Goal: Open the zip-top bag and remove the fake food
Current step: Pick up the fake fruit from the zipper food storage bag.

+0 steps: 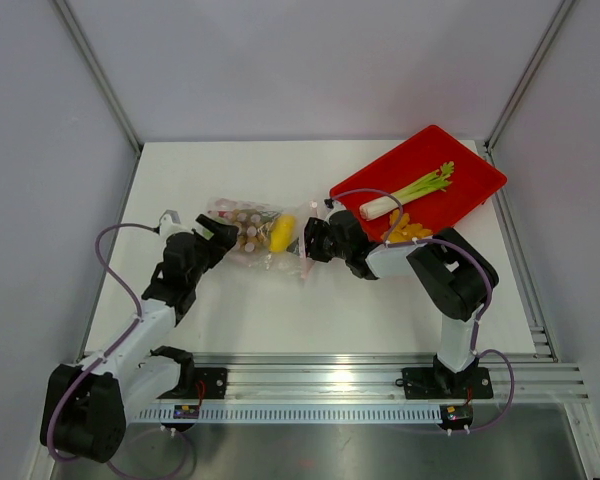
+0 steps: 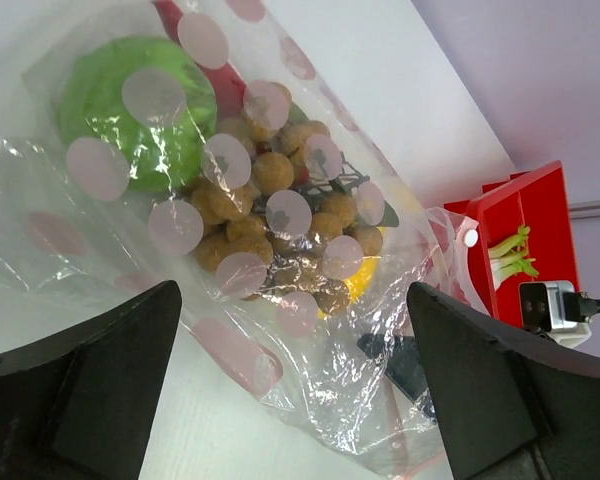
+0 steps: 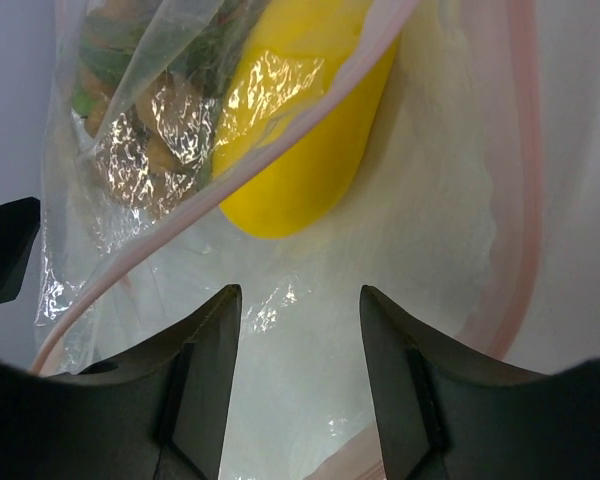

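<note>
The zip-top bag lies on the white table, its pink-red zip mouth facing right and parted. Inside it I see a green round fruit, a cluster of small tan balls and a yellow piece. My left gripper is wide open at the bag's left end, and crinkled plastic lies between its fingers in the left wrist view. My right gripper is open at the bag's mouth, its tips just short of the yellow piece, between the two zip strips.
A red tray sits at the back right, holding a green celery stalk and yellow-orange pieces. Grey walls enclose the table on three sides. A metal rail runs along the near edge.
</note>
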You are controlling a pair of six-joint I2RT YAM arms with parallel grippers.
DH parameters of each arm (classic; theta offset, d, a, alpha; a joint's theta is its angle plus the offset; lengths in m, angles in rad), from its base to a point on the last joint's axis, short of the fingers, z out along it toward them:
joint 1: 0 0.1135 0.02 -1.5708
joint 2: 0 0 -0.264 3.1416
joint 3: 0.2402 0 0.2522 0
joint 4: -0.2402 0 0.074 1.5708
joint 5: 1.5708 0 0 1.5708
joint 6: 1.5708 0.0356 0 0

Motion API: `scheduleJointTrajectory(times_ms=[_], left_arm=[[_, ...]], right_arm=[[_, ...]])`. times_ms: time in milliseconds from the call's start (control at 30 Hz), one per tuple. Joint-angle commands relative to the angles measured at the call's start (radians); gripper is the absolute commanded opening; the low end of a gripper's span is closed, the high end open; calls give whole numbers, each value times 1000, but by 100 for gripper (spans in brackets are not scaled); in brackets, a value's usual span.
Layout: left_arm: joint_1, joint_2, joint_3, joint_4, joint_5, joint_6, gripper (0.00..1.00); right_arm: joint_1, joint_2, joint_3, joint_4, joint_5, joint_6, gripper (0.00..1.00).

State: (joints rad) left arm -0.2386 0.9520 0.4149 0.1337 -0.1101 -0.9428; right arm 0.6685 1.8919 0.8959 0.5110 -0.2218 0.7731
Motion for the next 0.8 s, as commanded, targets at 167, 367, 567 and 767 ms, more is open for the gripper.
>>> scheduleJointTrajectory(times_ms=[167,367,567,767], left_arm=[[-4,48,90,18,-189,179,99],[-4,86,96,37,-285,223,99],[-5,134,71,156,-286,236,99],[-82,175,142,199,-229,308,99]], right_arm=[[9,-30,38,26,13,15,63],[9,-27,41,24,16,11,63],[9,-16,46,32,12,15,66],[11,-10,57,32,19,28,68]])
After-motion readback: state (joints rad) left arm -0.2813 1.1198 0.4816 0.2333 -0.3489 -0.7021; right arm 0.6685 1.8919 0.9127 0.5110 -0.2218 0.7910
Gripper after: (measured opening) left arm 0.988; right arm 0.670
